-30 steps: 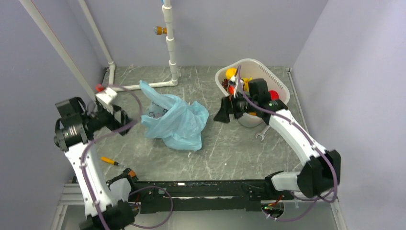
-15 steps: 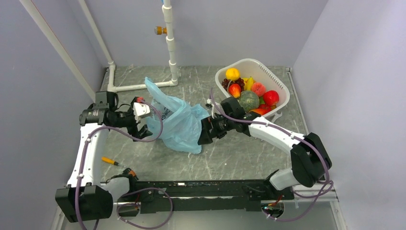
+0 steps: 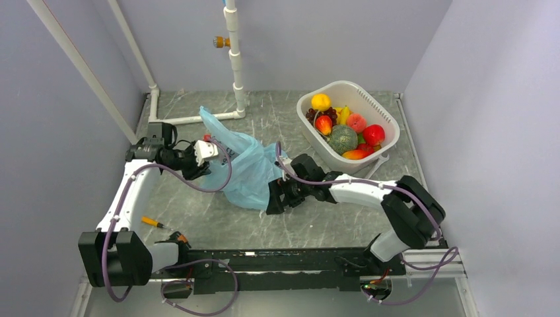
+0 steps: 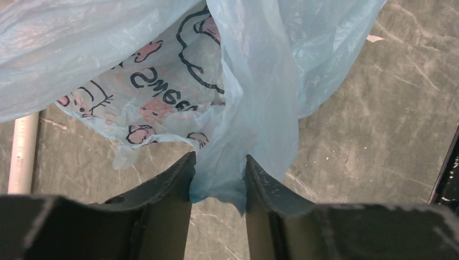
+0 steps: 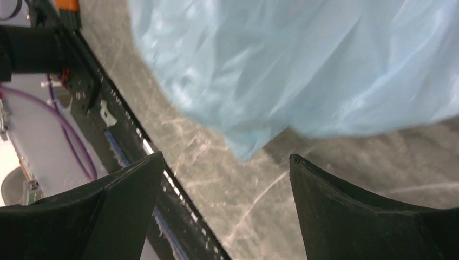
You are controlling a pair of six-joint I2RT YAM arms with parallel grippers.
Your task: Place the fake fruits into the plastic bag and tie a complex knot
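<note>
The left gripper [image 4: 217, 184] is nearly closed. Its fingers [image 4: 178, 187] pinch a narrow fold of the bag [image 4: 260, 92], and the film fills the slim gap and touches both inner faces. Beyond the fingertips the fold widens into the bag's body, where dark and pink printed figures show through the film. From above, this gripper sits at the bag's left edge.

The right gripper [image 5: 226, 160] is spread wide and holds nothing. A pointed corner of the bag lies just past its fingertips, over bare table [image 5: 335, 179]. From above, it sits low at the bag's near-right corner.

The bag [image 3: 244, 168] lies crumpled on the table between the two grippers, left of centre, with one handle loop sticking out to the far left. The fruits [image 3: 343, 129] are all piled in the basket [image 3: 380, 109] at the far right, well apart from the bag.
</note>
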